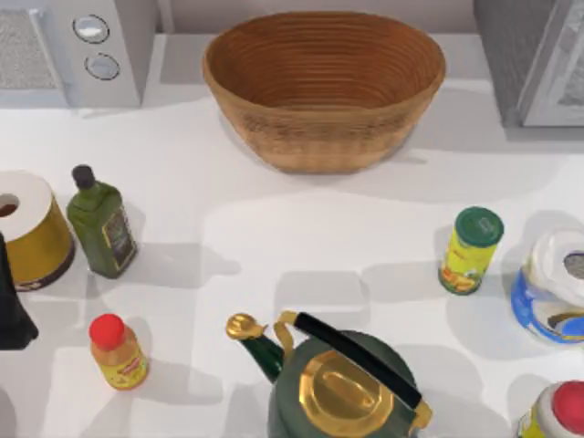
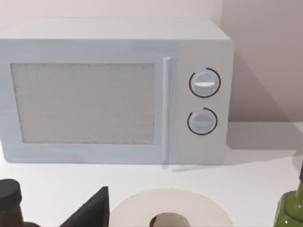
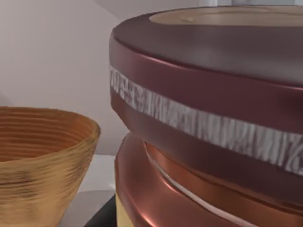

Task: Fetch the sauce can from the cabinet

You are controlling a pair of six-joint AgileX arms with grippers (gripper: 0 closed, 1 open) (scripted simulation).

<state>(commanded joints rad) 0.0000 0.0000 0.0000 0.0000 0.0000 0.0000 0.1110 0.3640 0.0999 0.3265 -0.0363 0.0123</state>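
No text, brand or number can be read anywhere. The olive oil bottle [image 1: 103, 227], the slim yellow can [image 1: 470, 250], the small red-capped bottle [image 1: 118, 352] and the blue-and-white tub [image 1: 551, 287] carry labels, but their print is too small to make out. The microwave [image 2: 113, 90] knobs bear no legible marks.

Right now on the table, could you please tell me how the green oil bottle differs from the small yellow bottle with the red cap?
The green oil bottle is dark olive with a black cap; the small yellow bottle is yellow with a red cap. The oil bottle is the larger and squarish in body, the yellow bottle smaller and rounder. Both stand upright at the table's left side, each bearing a label.
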